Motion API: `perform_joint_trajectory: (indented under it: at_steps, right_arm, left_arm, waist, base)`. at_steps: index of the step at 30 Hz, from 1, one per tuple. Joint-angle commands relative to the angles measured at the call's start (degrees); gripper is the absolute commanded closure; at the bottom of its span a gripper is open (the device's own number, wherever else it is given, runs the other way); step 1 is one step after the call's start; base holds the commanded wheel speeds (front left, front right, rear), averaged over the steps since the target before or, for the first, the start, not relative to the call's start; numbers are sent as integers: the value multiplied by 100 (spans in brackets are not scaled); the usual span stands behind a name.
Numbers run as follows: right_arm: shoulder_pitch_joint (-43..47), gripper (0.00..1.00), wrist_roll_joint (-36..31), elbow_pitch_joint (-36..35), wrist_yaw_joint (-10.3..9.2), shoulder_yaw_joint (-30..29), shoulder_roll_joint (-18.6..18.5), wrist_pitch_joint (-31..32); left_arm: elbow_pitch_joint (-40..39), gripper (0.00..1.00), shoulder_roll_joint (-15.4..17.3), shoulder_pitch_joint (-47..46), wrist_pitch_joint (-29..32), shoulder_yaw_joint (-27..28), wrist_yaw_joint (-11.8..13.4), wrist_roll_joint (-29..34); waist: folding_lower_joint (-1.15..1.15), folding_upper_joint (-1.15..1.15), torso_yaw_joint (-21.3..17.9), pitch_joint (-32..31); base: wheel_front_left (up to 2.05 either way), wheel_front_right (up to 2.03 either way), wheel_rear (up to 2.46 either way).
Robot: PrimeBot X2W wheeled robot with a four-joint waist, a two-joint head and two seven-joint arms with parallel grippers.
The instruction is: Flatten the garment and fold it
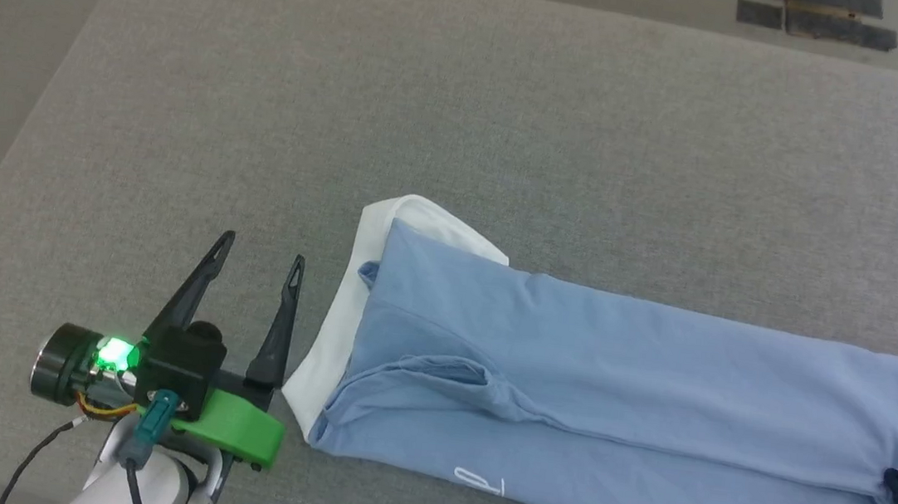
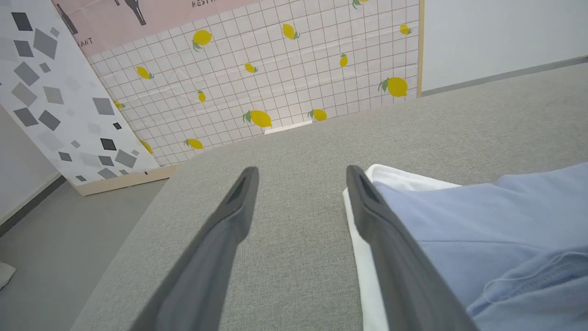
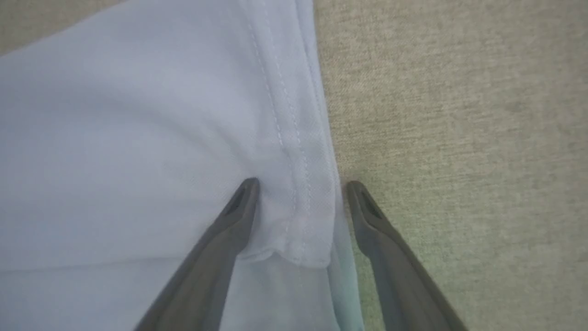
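Grey table (image 1: 463, 120) lies all round the shirt (image 1: 610, 386), with a lemon-print panel (image 2: 275, 69) beyond its far edge. The shirt lies in a long folded strip toward 4 o'clock, its axis 9 to 3, collar (image 1: 332, 332) at 9. The left gripper (image 1: 262, 249) is spread just beside the collar, and the right gripper (image 3: 302, 184) is spread astride the hem.

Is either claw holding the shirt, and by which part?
Nothing is held. The left claw is open beside the white collar of the shirt; the right claw is open, straddling its hem without pinching it.
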Motion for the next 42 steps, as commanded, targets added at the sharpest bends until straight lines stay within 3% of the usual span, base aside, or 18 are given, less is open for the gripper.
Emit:
perform_joint_trajectory:
  at_steps: [1,2,4,13,21,28,34,42]
  right_arm:
    - [108,0,43,119,-6,147,195,146]
    - [127,22,81,92,-6,200,234,215]
    - [169,100,176,21,-6,349,280,330]
    - [260,100,404,-292,-6,636,211,312]
    - [73,100,235,-183,-6,119,-426,-350]
    - [-37,100,-22,436,-6,-358,-1052,-702]
    - [107,100,229,329,-6,8,-1274,-758]
    - [352,100,758,-710,-6,970,-1417,-327]
  left_arm:
    - [30,0,-71,50,-28,66,-66,68]
    - [44,0,-107,42,-28,113,-111,104]
    - [69,0,-173,43,-28,204,-172,160]
    - [308,0,-397,266,-28,510,-416,309]
    - [487,0,-568,323,-28,681,-643,390]
    - [573,0,-647,381,-28,806,-814,447]
    - [678,0,-706,474,-28,898,-913,463]
    - [774,0,-786,585,-28,969,-1018,487]
  waist:
    - [0,0,66,100]
    - [0,0,73,122]
    - [0,0,79,146]
    - [0,0,-12,-110]
    - [0,0,-71,-306]
    - [0,0,-104,-405]
    - [0,0,-138,-577]
    - [0,0,-172,-827]
  base:
    - [0,0,0]
    - [0,0,0]
    - [0,0,0]
    - [0,0,0]
    - [0,0,0]
    - [0,0,0]
    - [0,0,0]
    - [0,0,0]
